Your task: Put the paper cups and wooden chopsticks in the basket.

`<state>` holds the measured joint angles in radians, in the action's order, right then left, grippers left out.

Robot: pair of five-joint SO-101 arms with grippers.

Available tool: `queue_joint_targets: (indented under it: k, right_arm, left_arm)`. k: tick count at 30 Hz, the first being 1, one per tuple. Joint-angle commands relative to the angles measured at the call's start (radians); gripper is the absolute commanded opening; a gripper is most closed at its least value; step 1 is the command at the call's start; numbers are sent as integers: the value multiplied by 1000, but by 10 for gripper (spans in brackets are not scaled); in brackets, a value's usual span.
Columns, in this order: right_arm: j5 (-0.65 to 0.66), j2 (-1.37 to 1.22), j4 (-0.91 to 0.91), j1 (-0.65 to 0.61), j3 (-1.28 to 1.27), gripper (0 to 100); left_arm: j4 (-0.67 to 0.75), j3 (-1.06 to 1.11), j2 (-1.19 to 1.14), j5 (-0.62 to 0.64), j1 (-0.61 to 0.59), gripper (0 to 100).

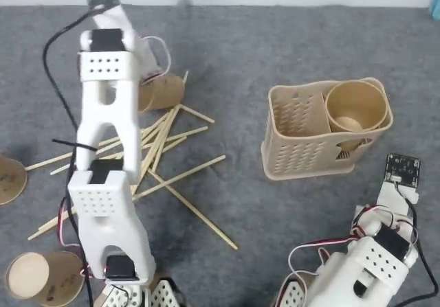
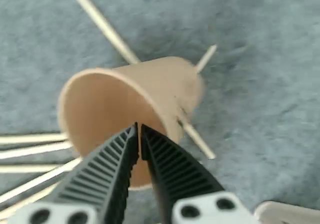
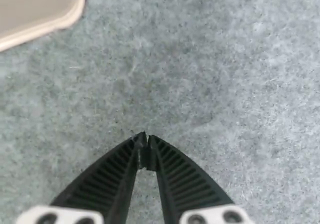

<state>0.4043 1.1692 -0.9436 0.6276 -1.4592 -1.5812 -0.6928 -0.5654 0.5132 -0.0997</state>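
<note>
Left tool [image 2: 139,129], jaws shut on nothing, near mouth of paper cup [image 2: 150,83], well apart from basket [image 1: 302,159], risked dropping it if chopsticks [image 2: 107,28] snagged.

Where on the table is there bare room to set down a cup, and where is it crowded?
Bare carpet lies between the chopsticks and the basket, and along the far edge behind the basket. Near the basket's front, the right arm takes some room. The left side is crowded: chopsticks, the left arm and paper cups.
</note>
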Motion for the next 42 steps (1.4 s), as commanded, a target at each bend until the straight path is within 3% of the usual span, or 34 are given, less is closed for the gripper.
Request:
queue_joint_targets:
  k: [1, 7, 18, 22, 28, 32, 35, 42]
  right_arm:
    - [0, 19, 18, -5, 11, 8]
    - [0, 19, 18, -5, 11, 8]
    - [0, 19, 18, -7, 11, 8]
    - [0, 19, 19, -7, 11, 8]
    - [0, 19, 19, -8, 11, 8]
    - [0, 19, 19, -8, 11, 8]
    - [0, 19, 19, -8, 11, 8]
    - [0, 19, 19, -8, 11, 8]
  left_arm:
    - [74, -33, 8, 14, 51, 10]
    - [180, -27, 5, 17, 58, 11]
    - [173, -13, 11, 11, 60, 13]
    - [123, -50, 20, -12, 57, 31]
    - [-72, -242, 18, -61, 63, 145]
    - [-172, -346, 6, -66, 54, 148]
    - [-167, -266, 6, -66, 21, 148]
    - [5, 21, 18, -66, 6, 148]
